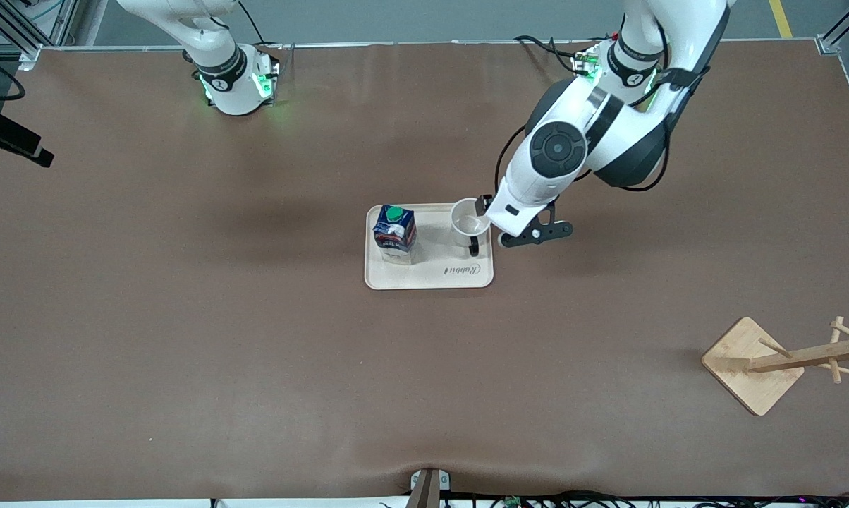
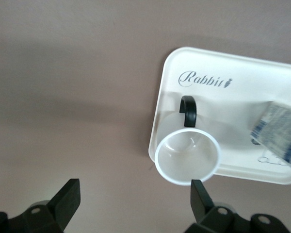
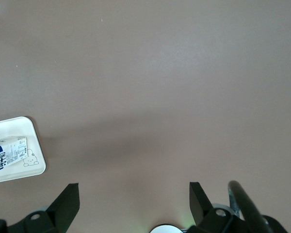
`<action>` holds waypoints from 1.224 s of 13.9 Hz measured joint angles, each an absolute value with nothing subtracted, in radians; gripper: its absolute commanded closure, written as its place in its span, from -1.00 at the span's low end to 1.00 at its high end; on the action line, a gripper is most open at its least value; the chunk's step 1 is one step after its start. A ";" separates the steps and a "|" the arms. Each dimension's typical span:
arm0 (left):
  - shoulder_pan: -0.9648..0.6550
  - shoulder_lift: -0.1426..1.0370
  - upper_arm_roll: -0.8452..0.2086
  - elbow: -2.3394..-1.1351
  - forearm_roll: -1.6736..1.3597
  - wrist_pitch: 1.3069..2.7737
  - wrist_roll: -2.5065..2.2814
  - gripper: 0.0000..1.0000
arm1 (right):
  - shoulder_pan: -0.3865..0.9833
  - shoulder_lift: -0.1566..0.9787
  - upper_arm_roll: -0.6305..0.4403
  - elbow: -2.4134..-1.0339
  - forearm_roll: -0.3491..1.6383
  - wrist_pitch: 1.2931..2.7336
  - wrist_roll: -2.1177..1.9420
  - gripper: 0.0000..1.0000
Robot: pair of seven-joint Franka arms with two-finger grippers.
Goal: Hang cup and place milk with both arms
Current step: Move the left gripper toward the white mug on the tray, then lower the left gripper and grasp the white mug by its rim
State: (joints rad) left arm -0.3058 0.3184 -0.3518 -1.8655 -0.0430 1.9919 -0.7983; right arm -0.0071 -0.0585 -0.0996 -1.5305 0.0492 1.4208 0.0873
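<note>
Front view, centre of frame: the small white mug with black loop handle (image 1: 469, 224) and the dark-blue milk carton with green cap (image 1: 395, 234) stand on a cream tray (image 1: 431, 275) on the brown worktop (image 1: 185, 317). The left claw (image 1: 482, 209) hangs over the mug's rim, on the side toward the left arm's base.

Left wrist view: left claw fingers (image 2: 202, 196) spread apart, mug ahead of the right-hand finger's tip at lower centre, handle pointing away.

Right wrist view: the right claw (image 3: 134, 201) waits with its fingers apart, carton at frame's left edge.

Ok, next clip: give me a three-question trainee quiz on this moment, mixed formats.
1. True or false: the cup stands on the tray.
2. Which stands closer to the left pincer: A) cup B) milk C) wooden rack?
3. Fill in: both pincers' fingers are ____.

Key: 1 true; 2 A; 3 open. The right pincer waits over bare table.
</note>
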 measured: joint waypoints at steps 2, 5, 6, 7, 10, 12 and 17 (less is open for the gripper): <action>-0.334 0.329 -0.352 -1.939 -0.041 2.073 -0.826 -1.00 | -0.007 -0.058 -0.100 -1.530 0.049 1.421 0.087 -1.00; -0.369 0.355 -0.352 -1.966 0.008 2.113 -0.863 -1.00 | -0.007 -0.058 -0.100 -1.530 0.049 1.421 0.087 -1.00; -0.382 0.369 -0.352 -1.966 0.022 2.136 -0.882 -1.00 | -0.007 -0.058 -0.100 -1.530 0.049 1.421 0.087 -1.00; -0.393 0.384 -0.352 -1.967 0.028 2.155 -0.894 -1.00 | -0.007 -0.058 -0.100 -1.530 0.049 1.421 0.087 -1.00; -0.402 0.413 -0.351 -1.968 0.056 2.170 -0.901 -0.69 | -0.007 -0.058 -0.100 -1.530 0.049 1.421 0.087 -1.00; -0.402 0.433 -0.350 -1.970 0.091 2.180 -0.909 -0.27 | -0.007 -0.058 -0.100 -1.530 0.049 1.421 0.087 -1.00; -0.421 0.488 -0.350 -1.970 0.102 2.240 -0.980 1.00 | -0.007 -0.058 -0.100 -1.530 0.049 1.421 0.087 -1.00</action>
State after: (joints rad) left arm -0.4213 0.4877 -0.3505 -1.9698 0.1018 2.2403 -0.9802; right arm -0.0071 -0.0583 -0.0995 -1.5302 0.0492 1.4208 0.0873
